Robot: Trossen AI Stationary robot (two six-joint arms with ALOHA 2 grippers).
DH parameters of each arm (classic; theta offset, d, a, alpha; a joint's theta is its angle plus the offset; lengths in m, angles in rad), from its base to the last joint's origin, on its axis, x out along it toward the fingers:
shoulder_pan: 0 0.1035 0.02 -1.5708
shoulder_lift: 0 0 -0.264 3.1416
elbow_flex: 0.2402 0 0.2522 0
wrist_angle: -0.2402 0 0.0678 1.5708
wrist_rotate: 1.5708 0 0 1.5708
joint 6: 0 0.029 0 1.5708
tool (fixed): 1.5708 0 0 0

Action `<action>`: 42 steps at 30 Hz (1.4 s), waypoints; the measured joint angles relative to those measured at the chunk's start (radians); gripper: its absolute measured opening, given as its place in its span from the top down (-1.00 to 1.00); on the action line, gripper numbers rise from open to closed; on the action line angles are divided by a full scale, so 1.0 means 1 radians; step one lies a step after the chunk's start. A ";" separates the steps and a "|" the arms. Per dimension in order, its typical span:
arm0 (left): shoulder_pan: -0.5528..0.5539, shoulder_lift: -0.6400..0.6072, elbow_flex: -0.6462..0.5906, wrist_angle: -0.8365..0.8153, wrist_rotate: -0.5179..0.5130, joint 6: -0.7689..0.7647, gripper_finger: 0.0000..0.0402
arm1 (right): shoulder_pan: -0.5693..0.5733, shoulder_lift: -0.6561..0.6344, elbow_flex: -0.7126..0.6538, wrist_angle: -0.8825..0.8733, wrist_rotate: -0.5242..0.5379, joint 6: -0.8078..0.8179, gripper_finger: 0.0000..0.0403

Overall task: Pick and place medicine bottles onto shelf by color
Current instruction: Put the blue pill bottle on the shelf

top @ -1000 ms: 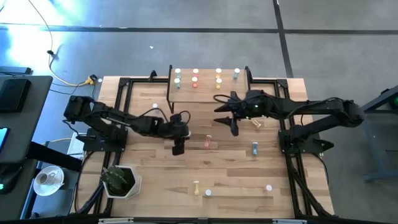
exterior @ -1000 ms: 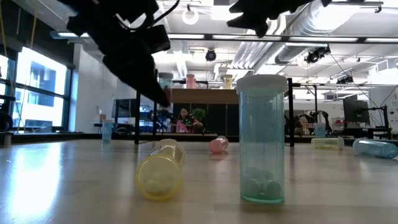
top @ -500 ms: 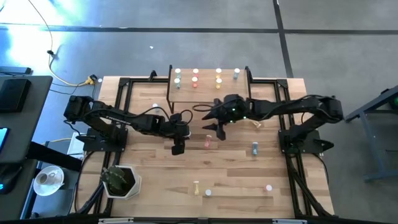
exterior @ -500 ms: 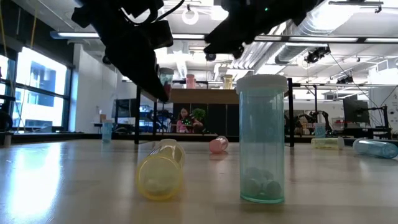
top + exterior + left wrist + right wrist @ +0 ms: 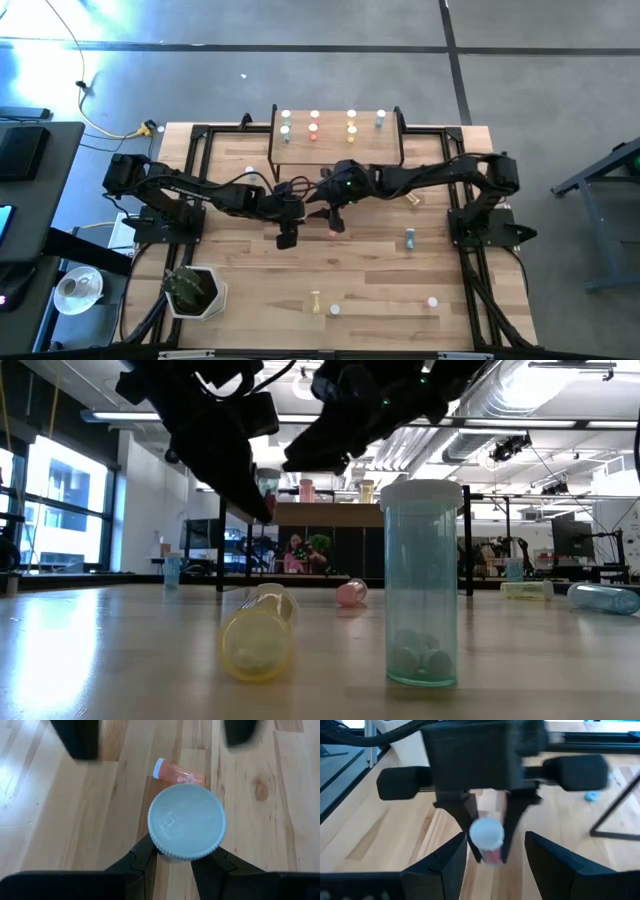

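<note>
My left gripper [image 5: 287, 232] hangs over the table's middle, shut on a small white-capped medicine bottle [image 5: 186, 821]. The bottle's body [image 5: 492, 856] looks pink in the right wrist view. My right gripper [image 5: 333, 212] stands open just to the right of it, fingers pointing at the bottle but apart from it. A pink-orange bottle [image 5: 181, 773] lies on its side on the table below them. The shelf [image 5: 336, 148] stands at the far middle, with green, red, yellow and blue bottles upright on it in columns. My left gripper pinches the bottle between its two fingers [image 5: 145, 857] just under the cap's rim [image 5: 165, 854]. The fingers slant down from the table's left. The bottle is lifted clear of the table, cap up toward the wrist and body hanging below.
Loose bottles lie about the table: a blue one [image 5: 410, 238] and a pale one [image 5: 412, 198] at the right, and a yellow one [image 5: 316, 300] and a pink one [image 5: 432, 301] near the front. A plant pot [image 5: 194, 290] stands at the near left.
My right gripper has gone toward the table's left and down, from beside the shelf to close in front of my left gripper's bottle. It has stayed open. My left gripper has kept the bottle in place.
</note>
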 joint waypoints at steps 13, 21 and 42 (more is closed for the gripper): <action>0.000 0.000 0.000 0.079 -0.014 0.000 0.55 | 0.015 0.043 0.044 -0.015 0.003 -0.009 0.04; 0.002 0.000 0.000 0.108 -0.045 0.001 0.55 | 0.015 0.042 0.044 -0.035 0.003 -0.009 0.06; 0.014 0.000 0.000 0.107 -0.031 0.001 0.54 | 0.013 0.042 0.044 -0.036 -0.005 -0.005 0.48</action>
